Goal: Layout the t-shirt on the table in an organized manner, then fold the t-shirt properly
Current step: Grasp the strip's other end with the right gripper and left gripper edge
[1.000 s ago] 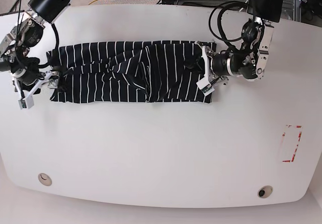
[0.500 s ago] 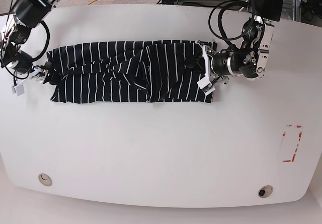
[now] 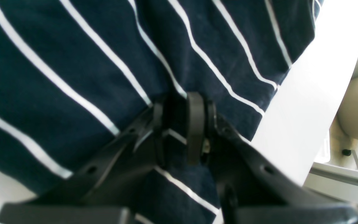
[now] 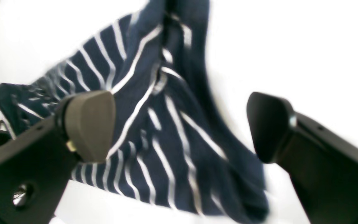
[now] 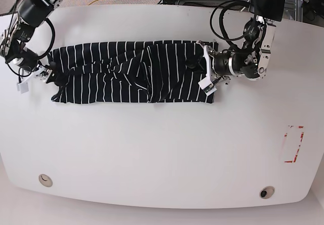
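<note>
The soft black white-striped t-shirt (image 5: 131, 72) lies stretched along the glossy white desk (image 5: 162, 149), the left tool (image 3: 179, 124) clamped narrow on its edge, the right tool (image 4: 179, 124) spread wide beside the opposite end.

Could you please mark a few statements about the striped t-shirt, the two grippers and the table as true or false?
1. The left gripper is shut on the t-shirt. True.
2. The right gripper is clamped on the fabric. False: its jaws stand wide apart, with the shirt beyond them.
3. The t-shirt hangs in the air between the arms. False: it lies on the table as a long band.
4. A red rectangular outline is marked on the table, apart from the shirt. True.
5. The shirt covers the round holes near the table's edge. False: both holes are uncovered, far from the shirt.
</note>
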Tool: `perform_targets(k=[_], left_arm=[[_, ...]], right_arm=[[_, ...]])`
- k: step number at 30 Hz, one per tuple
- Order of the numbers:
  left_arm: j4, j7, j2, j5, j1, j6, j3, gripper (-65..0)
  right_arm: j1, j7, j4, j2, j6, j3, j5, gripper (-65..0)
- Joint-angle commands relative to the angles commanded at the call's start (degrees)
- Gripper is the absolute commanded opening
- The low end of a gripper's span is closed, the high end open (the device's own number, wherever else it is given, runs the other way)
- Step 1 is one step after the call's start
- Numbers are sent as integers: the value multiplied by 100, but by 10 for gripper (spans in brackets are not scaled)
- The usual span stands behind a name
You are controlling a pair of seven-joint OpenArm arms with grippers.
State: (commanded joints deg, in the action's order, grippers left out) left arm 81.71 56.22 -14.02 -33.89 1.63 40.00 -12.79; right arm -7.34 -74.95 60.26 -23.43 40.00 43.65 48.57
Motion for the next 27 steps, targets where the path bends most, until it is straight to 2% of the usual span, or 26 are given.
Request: perform_targets(k=[6,14,16,17,19,22,24,27], left_arm=[[0,0,0,0,0,0,0,-568],[-9,0,0,0,0,0,0,-568],[-9,0,0,0,0,0,0,-568],[-9,0,0,0,0,0,0,-568],[-26,0,0,0,0,0,0,-568],[-44,0,9,0,0,0,0,-568],[-44,0,18,0,0,0,-9,-568],[-53,0,18,35,9,0,-35,-568]], right_arm=[[44,-18,9,273,0,-211,0,0],[273,-26,343,422,0,-211,0,0],[352,-26,615,448,0,-211,-9,-149],[369,-26,686,448,0,-211,-18,-197],[431,-26,862,448,0,-211,-18,-363],[440,-26,1002,448,0,-211,-26,-541],[448,-26,1152,448,0,-211,-44,-598],[598,-26,1670,448,0,-211,-44,-595]])
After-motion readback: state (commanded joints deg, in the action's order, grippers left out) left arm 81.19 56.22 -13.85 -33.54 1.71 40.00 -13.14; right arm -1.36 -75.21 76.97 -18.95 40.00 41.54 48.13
